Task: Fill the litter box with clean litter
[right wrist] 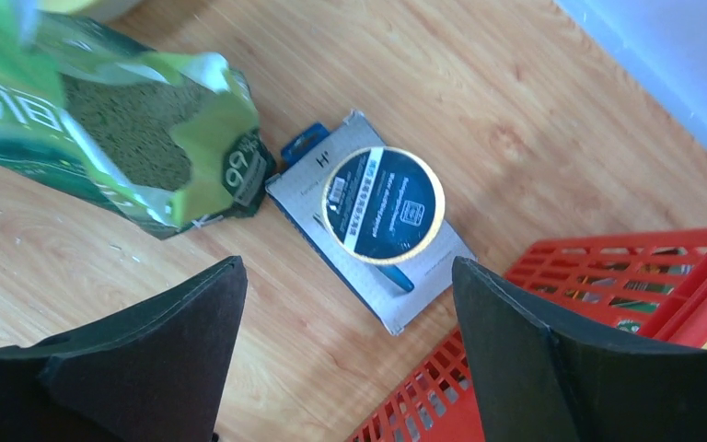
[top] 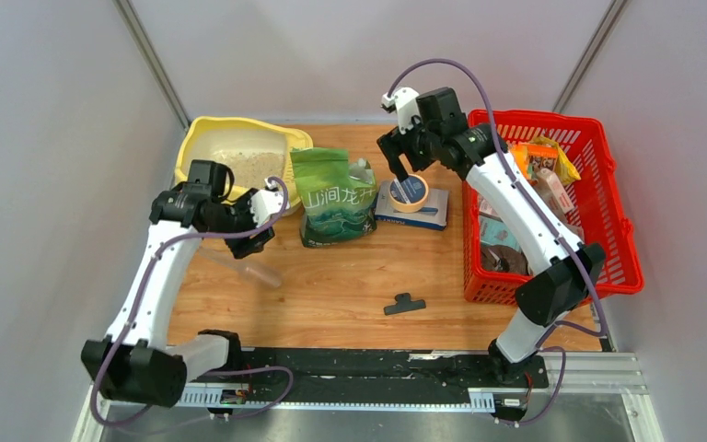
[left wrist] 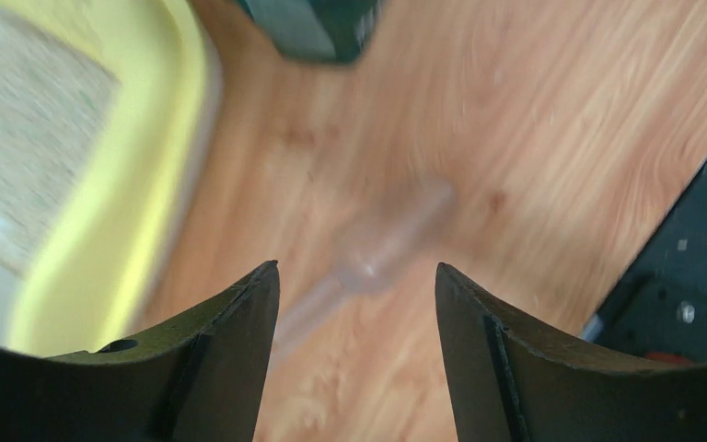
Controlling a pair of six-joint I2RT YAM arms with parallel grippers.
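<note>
The pale yellow litter box (top: 195,138) sits at the back left with beige litter (top: 244,166) spread in it. It also shows blurred in the left wrist view (left wrist: 161,175). The green litter pouch (top: 334,198) stands open beside it, and granules show through its mouth in the right wrist view (right wrist: 120,120). My left gripper (top: 256,239) is open and empty, over the table just in front of the box, above a clear plastic scoop (left wrist: 387,244). My right gripper (top: 407,166) is open and empty, right of the pouch, above a tape roll (right wrist: 383,204).
The tape roll lies on a flat white box (right wrist: 423,295). A red lattice basket (top: 608,221) with cartons stands at the right, and its wall shows in the right wrist view (right wrist: 598,313). The clear scoop (top: 253,270) and a black clip (top: 405,304) lie on the wood.
</note>
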